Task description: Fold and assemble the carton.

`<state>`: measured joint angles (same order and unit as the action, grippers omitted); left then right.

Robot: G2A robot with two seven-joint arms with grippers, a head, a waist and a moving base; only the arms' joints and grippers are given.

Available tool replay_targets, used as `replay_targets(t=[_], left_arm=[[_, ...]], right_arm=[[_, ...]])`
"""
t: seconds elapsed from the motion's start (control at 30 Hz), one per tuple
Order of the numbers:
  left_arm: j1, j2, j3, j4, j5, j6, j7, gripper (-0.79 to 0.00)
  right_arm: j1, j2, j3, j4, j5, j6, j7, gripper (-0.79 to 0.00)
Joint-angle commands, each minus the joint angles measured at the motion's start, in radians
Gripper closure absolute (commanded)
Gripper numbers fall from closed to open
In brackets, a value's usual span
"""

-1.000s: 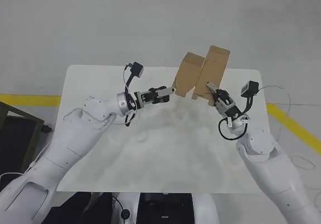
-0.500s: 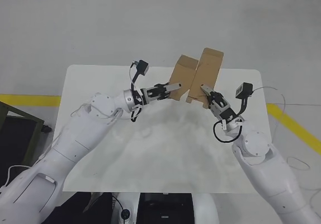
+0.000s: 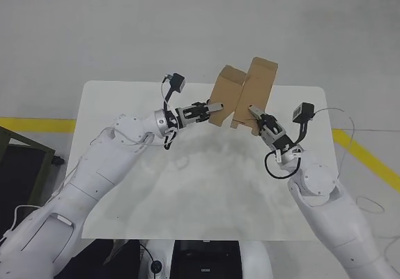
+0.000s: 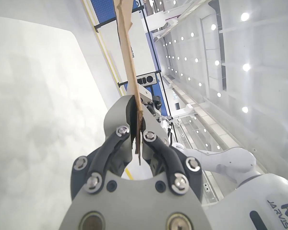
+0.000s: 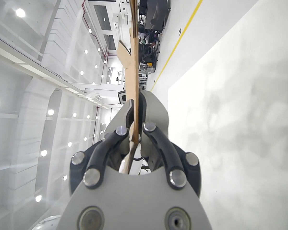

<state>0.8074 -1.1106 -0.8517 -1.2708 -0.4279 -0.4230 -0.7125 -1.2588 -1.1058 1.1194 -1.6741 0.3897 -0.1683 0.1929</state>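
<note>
Both arms have shifted since 1 s ago: the left gripper (image 3: 217, 107) has pushed farther onto the carton (image 3: 256, 82), its elbow swinging in, and the right gripper (image 3: 254, 112) has drawn slightly toward the left edge. The carton has gone with them, a little leftward. Over the last 0.5 s hardly anything differs. Each pincer is clamped on the cardboard's near edge, and both wrist views show the sheet edge-on, nipped between the jaws. The carton is held roughly flat in the air over the far edge of the tabletop (image 3: 186, 183), nearer the far right corner, clear of the surface. The job looks barely begun: 2 panels side by side with a shallow bend between them, no box shape, no flaps tucked. Opening it into a sleeve, folding the flaps and closing both ends all remain.
</note>
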Motion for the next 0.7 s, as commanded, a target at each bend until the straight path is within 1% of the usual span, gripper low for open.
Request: replay_targets(t=[0.0, 0.1, 0.23, 0.33, 0.47, 0.6, 0.67], left_arm=[[-0.001, -0.001, -0.006, 0.000, 0.003, 0.000, -0.009, 0.000], [-0.003, 0.001, -0.023, 0.005, -0.001, -0.001, -0.041, 0.000], [-0.018, 0.009, -0.052, 0.022, -0.001, 0.013, -0.146, 0.000], [-0.033, 0.016, -0.071, 0.039, -0.024, 0.033, -0.268, 0.000], [-0.056, 0.024, -0.086, 0.068, -0.049, 0.054, -0.440, 0.000], [-0.072, 0.028, -0.089, 0.085, -0.068, 0.072, -0.572, 0.000], [-0.079, 0.030, -0.087, 0.094, -0.068, 0.082, -0.622, 0.000]], right_arm=[[-0.008, 0.000, 0.015, -0.007, 0.003, -0.005, 0.002, -0.785], [-0.018, 0.003, 0.055, 0.002, 0.016, -0.024, 0.024, -0.785], [-0.025, 0.009, 0.107, 0.028, 0.041, -0.055, 0.101, -0.785], [-0.024, 0.015, 0.137, 0.052, 0.040, -0.091, 0.201, -0.785], [-0.005, 0.023, 0.161, 0.102, 0.033, -0.129, 0.363, -0.785], [0.024, 0.028, 0.169, 0.164, 0.053, -0.166, 0.519, -0.785], [0.038, 0.030, 0.174, 0.195, 0.043, -0.188, 0.567, -0.785]])
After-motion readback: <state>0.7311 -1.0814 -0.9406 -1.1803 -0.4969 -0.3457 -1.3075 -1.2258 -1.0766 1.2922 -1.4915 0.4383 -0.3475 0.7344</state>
